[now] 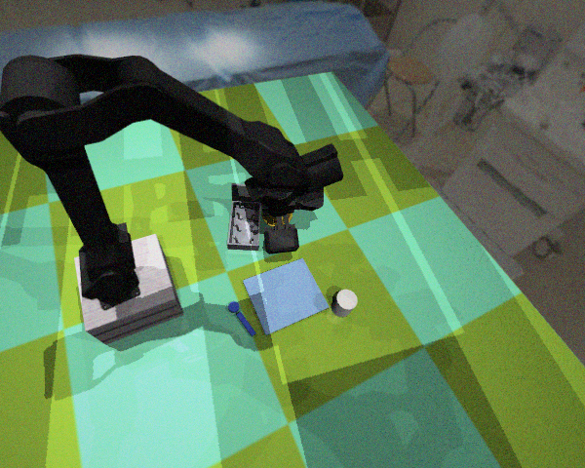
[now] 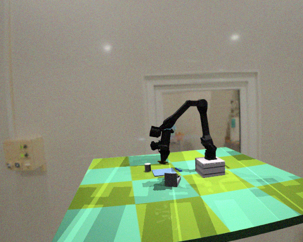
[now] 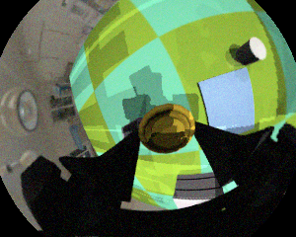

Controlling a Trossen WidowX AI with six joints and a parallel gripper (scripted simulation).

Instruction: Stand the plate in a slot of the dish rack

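Note:
The golden round plate (image 1: 270, 219) (image 2: 160, 162) (image 3: 167, 143) is held across its width between the fingers of my gripper (image 1: 280, 219) (image 2: 162, 162) (image 3: 166, 128). The gripper is shut on it, above the table. The plate looks about flat in the exterior view. The grey dish rack (image 1: 243, 247) (image 2: 170, 179) stands on the table, its tall end wall at the back in the top view. In that view the plate appears just right of the rack, partly hidden by the gripper. The rack cannot be made out clearly in the wrist view.
A light blue mat (image 1: 285, 296) (image 2: 161, 172) (image 3: 229, 104) lies in front of the rack in the top view. A white-topped cylinder (image 1: 344, 302) (image 2: 147, 167) (image 3: 252, 50) stands at its right, and a blue spoon (image 1: 245, 323) (image 2: 178, 169) lies at its left. The arm's block base (image 1: 154, 269) (image 2: 210, 170) is further left.

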